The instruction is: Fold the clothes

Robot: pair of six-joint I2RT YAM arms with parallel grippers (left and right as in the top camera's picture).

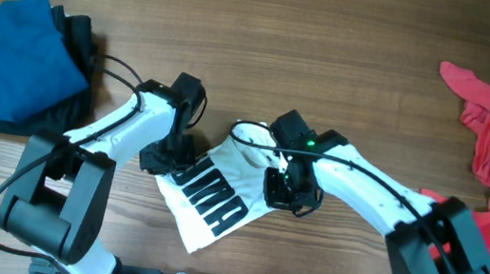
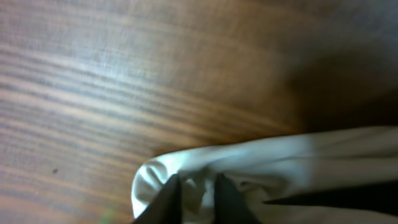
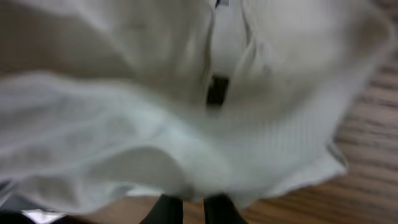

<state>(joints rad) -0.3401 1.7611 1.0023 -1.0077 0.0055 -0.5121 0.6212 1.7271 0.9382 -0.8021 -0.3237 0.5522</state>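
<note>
Overhead view: looks straight down on my table [image 1: 339, 16] from well above. Left wrist view: close and low, past my fingers [image 2: 165, 202], at the white shirt [image 2: 280, 162]. Right wrist view: closer still, blurred. All three share the shirt.

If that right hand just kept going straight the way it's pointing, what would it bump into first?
The white T-shirt: its cloth fills the right wrist view directly ahead of the right hand, seemingly touching it. The wooden table probably lies beneath, though depth is unclear.
</note>
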